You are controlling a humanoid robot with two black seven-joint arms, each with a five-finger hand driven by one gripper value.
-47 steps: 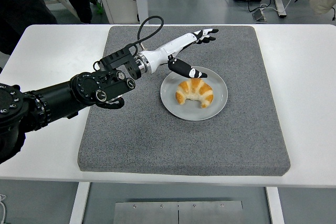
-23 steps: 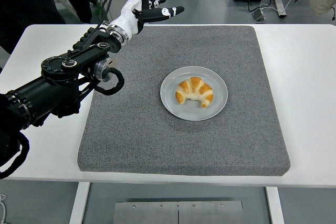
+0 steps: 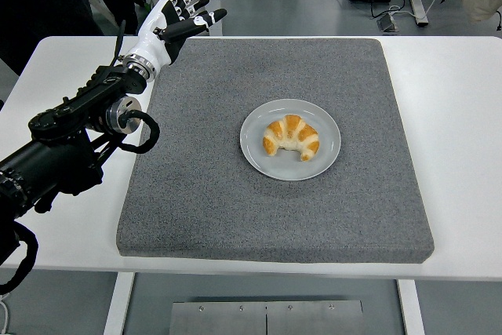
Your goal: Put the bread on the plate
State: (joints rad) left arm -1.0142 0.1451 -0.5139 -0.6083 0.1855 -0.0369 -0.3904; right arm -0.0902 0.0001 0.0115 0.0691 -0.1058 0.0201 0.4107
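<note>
I've pulled my left hand [image 3: 174,17] further back and left since half a second ago, fingers spread and holding nothing. The croissant [image 3: 291,137] lies on the grey plate [image 3: 328,158], well to the hand's right and nearer me. My only worry is the arm's looping cable snagging the grey mat [image 3: 204,194] as I retreat.

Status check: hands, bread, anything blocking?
Left hand open, empty, raised over the mat's far left corner. Right hand not in view. Bread lying on plate. Nothing in the way.
</note>
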